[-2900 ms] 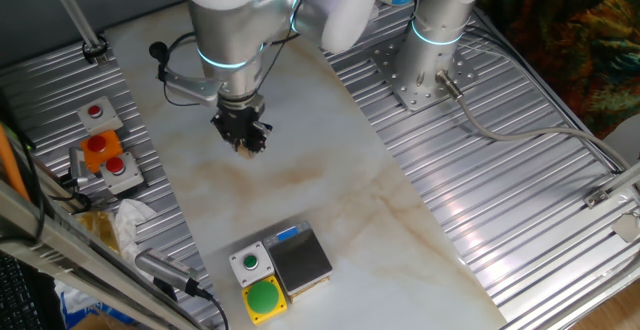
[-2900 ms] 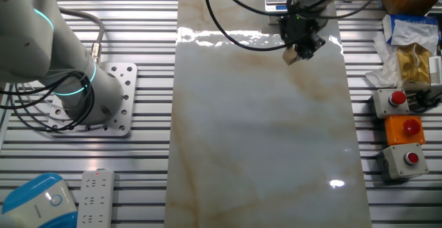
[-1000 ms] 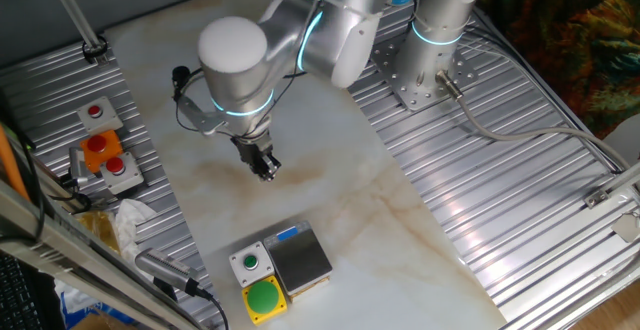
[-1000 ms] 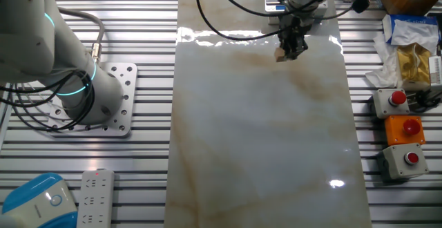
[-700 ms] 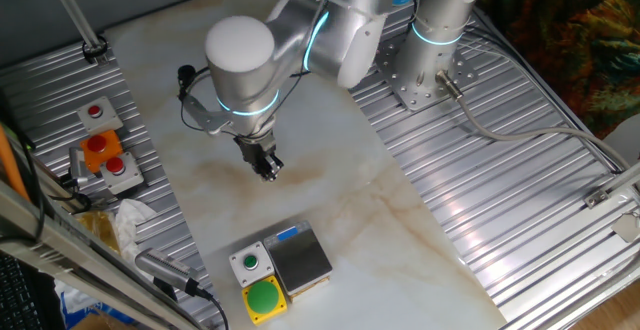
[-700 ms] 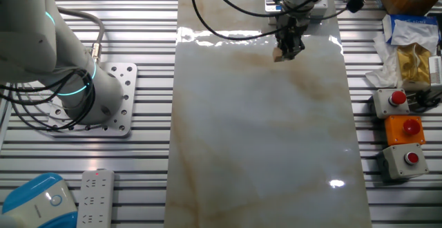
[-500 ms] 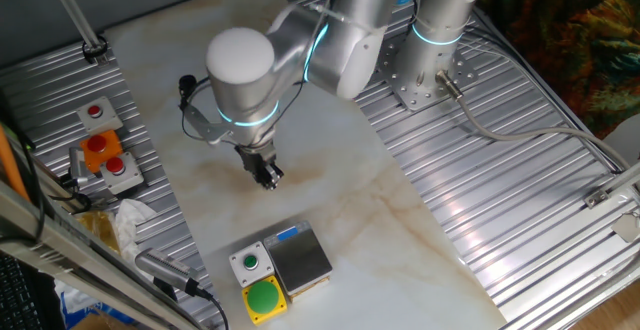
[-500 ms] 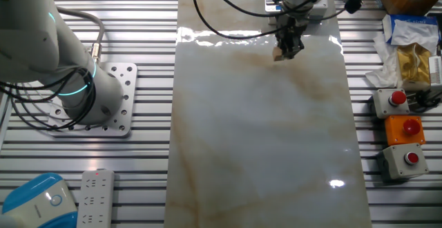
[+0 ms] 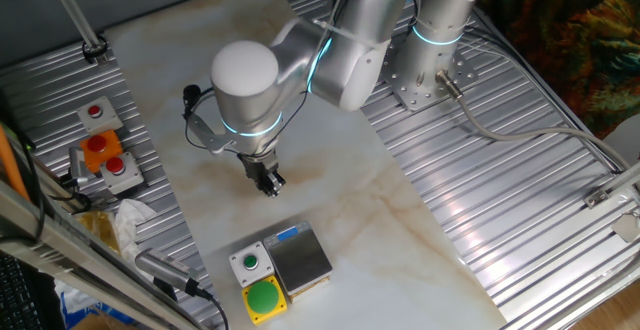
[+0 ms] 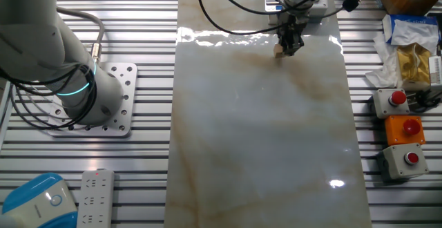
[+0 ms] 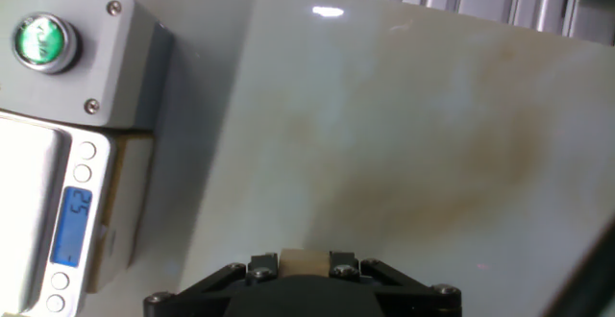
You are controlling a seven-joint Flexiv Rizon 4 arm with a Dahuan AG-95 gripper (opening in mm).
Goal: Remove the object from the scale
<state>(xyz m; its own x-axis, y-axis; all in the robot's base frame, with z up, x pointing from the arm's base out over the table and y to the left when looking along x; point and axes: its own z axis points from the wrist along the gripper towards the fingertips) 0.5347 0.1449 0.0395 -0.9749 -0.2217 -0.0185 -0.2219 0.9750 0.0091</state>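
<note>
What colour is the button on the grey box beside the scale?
Green, on the grey box; clearest in the hand view.

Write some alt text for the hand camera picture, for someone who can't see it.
Looking down at a pale marble table, the gripper at the bottom edge holds a tiny tan wooden cube between its fingers. At left sits a scale with a blue display, its plate bare, beside a grey box with a green button.

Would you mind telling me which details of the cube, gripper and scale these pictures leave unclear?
- Tiny tan wooden cube: only its top edge shows in the hand view; the gripper body hides the rest.
- Whether the cube touches the marble table: too small in both fixed views.
- Small square scale with the dark grey plate: cut off by the left edge in the hand view; its blue display is blurred.
</note>
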